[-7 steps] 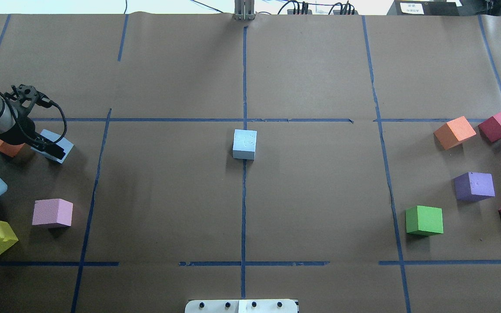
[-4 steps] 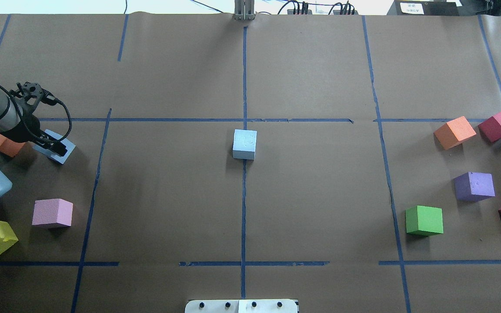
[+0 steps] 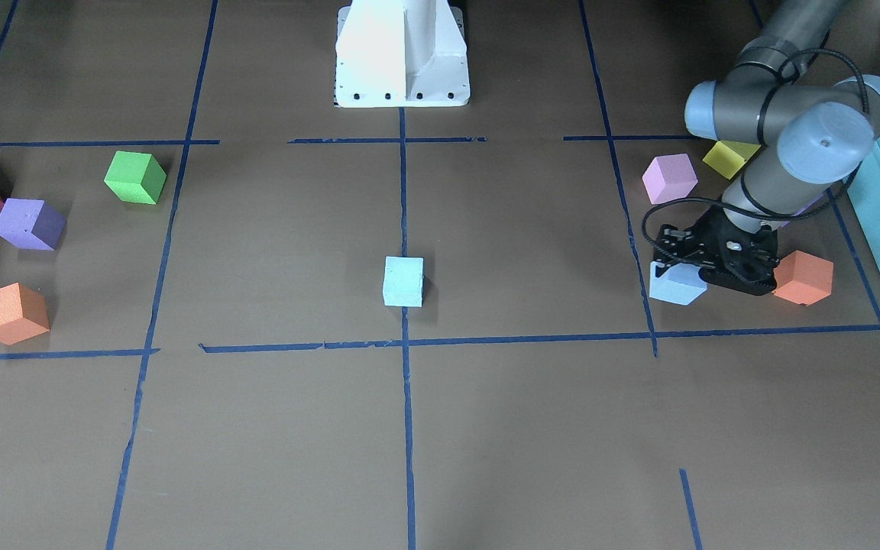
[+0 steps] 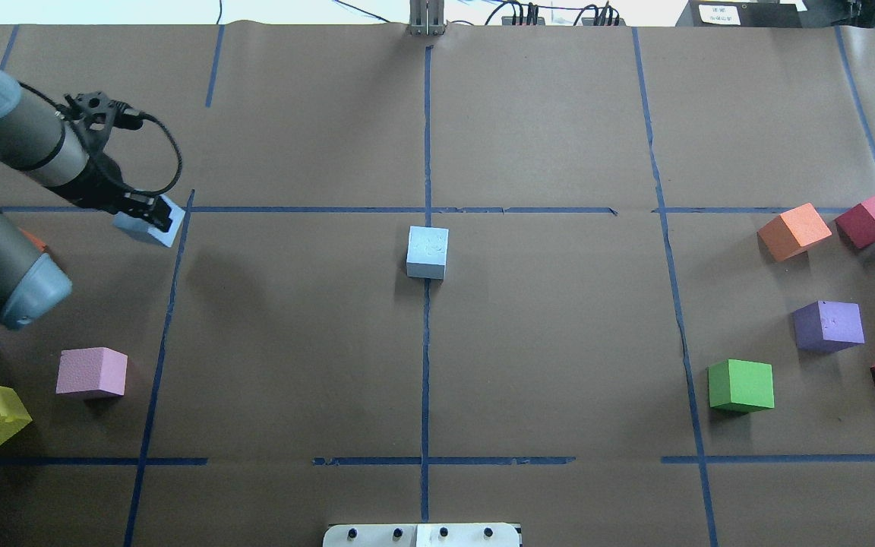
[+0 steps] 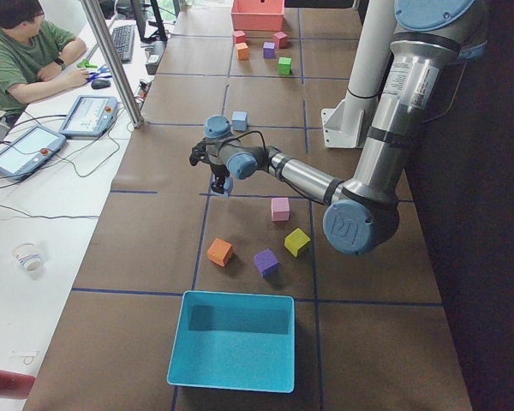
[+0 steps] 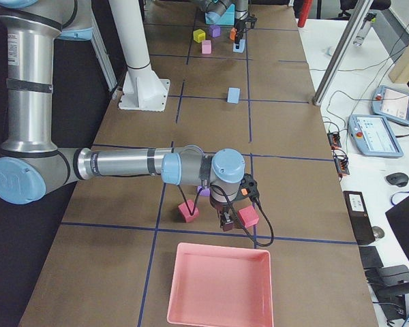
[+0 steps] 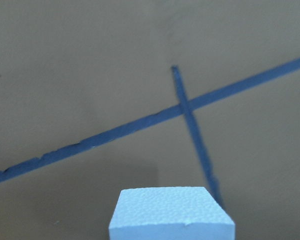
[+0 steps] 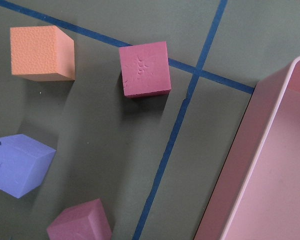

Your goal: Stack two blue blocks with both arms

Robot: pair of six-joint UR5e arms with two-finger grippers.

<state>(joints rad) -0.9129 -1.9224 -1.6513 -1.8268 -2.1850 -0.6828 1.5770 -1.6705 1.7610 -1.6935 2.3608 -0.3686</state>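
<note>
Transport of the sky-blue block [image 3: 673,289] looks to be the step in hand. In the front-facing view the left gripper [image 3: 707,271] is clamped on that cube at middle right, with an orange cube [image 3: 803,276] just beside it. The pale cyan block [image 3: 402,281] rests at frame centre on the blue tape [image 3: 403,191], well apart. Done well, the carry should clear the neighbouring cubes and end directly over the resting block with faces squared to it. It should then descend straight down before release, and a squeeze no harder than needed suits foam. Overhead, the held cube is at upper left with its shadow thrown down-right onto the worktop [image 4: 293,365], so I judge it lifted. From the left end, the left arm [image 5: 300,175] stretches out with the cube hanging beneath its tip. From the right end, the right gripper [image 6: 225,219] hovers among dark red cubes [image 6: 188,211] above a pink tray [image 6: 225,247]; whether it is open I cannot tell. The left wrist camera shows the held cube's top face at bottom centre: finely pebbled, matt, with crisp straight edges, over the smooth brown worktop crossed by tape. The right wrist camera shows similar grainy cubes, one dented, and the tray's smooth rounded rim.
</note>
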